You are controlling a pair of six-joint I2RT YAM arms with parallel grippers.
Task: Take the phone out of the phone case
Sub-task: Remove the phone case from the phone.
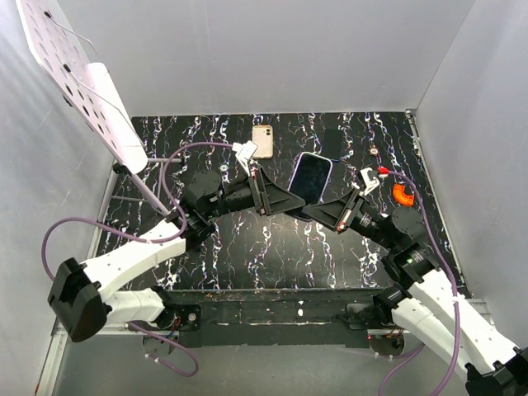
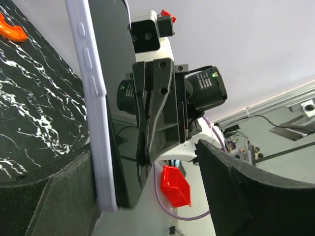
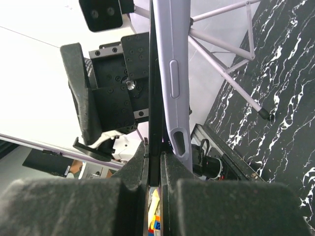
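Note:
A phone with a dark screen sits in a lilac case and is held up above the black marbled table. My right gripper is shut on its lower edge. In the right wrist view the gripper pinches the black phone, and the lilac case stands apart from the phone at that end, outside the right pad. My left gripper is open at the phone's left side. In the left wrist view the gripper is wide open, with the cased phone beside the left finger.
A second, pale phone lies at the back of the table. An orange piece lies at the right and also shows in the left wrist view. A white perforated board on a wire stand leans at the back left.

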